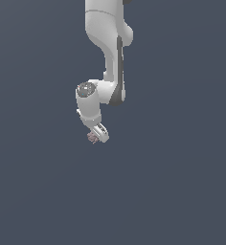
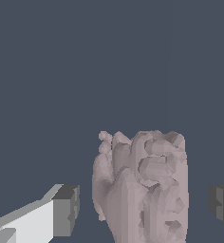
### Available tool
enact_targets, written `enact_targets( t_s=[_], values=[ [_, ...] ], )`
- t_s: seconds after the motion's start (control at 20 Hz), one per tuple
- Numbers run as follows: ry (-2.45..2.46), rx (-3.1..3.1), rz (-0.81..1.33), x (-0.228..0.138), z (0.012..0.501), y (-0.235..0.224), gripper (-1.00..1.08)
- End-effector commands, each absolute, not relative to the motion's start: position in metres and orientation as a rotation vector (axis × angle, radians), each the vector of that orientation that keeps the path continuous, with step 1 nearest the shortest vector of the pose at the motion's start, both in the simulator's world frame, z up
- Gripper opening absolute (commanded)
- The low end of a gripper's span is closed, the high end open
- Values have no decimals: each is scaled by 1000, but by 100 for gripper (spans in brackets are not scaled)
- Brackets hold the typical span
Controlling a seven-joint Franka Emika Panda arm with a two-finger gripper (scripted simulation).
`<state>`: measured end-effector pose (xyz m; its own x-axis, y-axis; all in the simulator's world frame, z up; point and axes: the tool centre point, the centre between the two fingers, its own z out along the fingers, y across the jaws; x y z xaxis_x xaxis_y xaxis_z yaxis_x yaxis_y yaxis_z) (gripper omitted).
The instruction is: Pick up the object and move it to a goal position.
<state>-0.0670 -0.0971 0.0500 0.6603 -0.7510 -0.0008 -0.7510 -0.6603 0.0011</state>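
Observation:
The object (image 1: 92,138) is a tiny pinkish-grey lumpy thing seen in the exterior view just below the white arm's hand. In the wrist view the object (image 2: 142,185) sits between the two fingers. My gripper (image 1: 96,135) is over it, and in the wrist view the gripper (image 2: 144,206) is open: one dark pad (image 2: 66,209) and the other pad (image 2: 222,204) each stand apart from the object, with a visible gap on both sides. The object's lower part runs out of the wrist view.
A plain dark grey-blue surface (image 1: 172,182) surrounds the arm and the object in both views. The white arm (image 1: 107,52) comes down from the exterior view's upper middle.

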Motion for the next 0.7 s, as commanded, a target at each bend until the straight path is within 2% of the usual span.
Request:
enact_targets(
  t_s=[0.0, 0.1, 0.15, 0.65],
  values=[
    [-1295, 2862, 0, -66, 45, -97, 100],
    [-1296, 2862, 0, -66, 44, -97, 100],
    [-1296, 2862, 0, -66, 44, -97, -100],
    [-1295, 2863, 1, -66, 44, -97, -100]
  ],
)
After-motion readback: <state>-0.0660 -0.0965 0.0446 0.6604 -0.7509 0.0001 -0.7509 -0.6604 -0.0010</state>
